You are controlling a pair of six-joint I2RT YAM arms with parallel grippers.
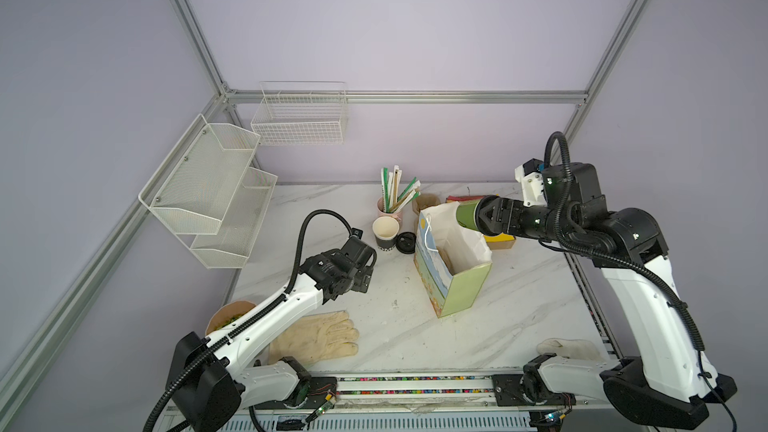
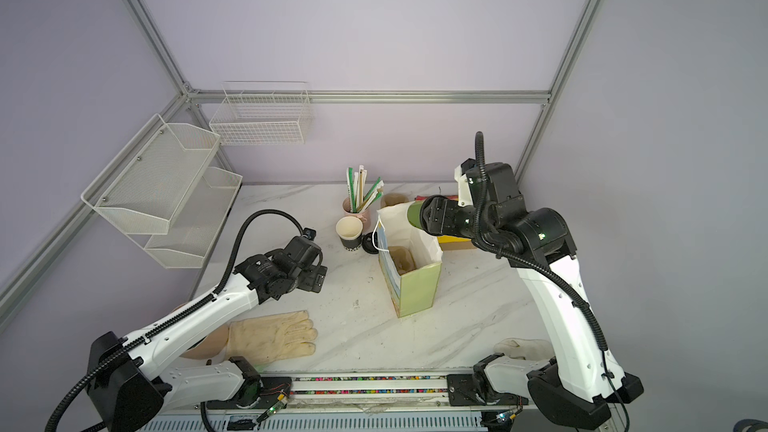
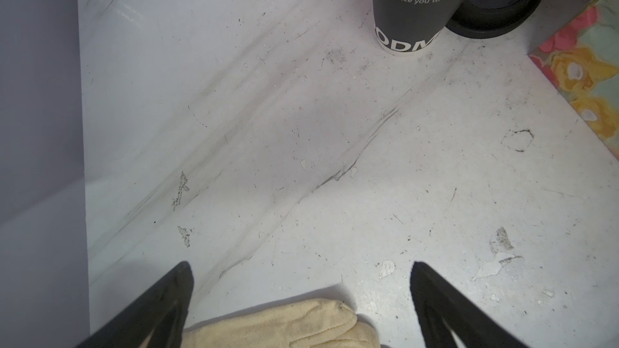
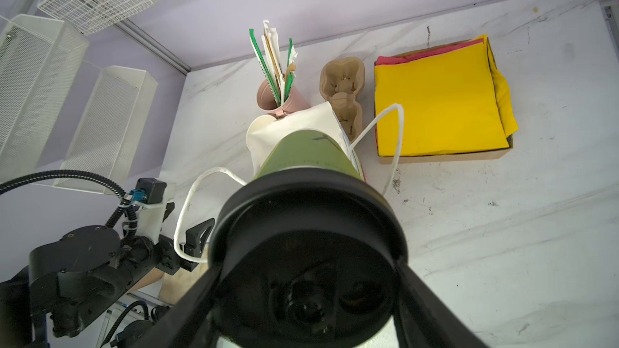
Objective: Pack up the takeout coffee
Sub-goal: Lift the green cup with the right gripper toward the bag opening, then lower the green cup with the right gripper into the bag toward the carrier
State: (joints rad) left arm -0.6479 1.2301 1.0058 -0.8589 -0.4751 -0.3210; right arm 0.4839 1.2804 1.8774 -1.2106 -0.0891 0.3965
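Spill risk at bag (image 1: 465, 288) mouth
Your right end effector (image 1: 484, 216) grips takeout coffee (image 4: 308, 155) tilted over the far rim; left end effector (image 3: 299, 266) gapes empty, so bag could topple.

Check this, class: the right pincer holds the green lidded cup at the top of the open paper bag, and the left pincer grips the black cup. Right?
Not quite. The left pincer grips nothing: the left wrist view shows it open and empty, the black cup standing apart on the table. The right pincer does hold the green lidded cup at the top of the open paper bag.
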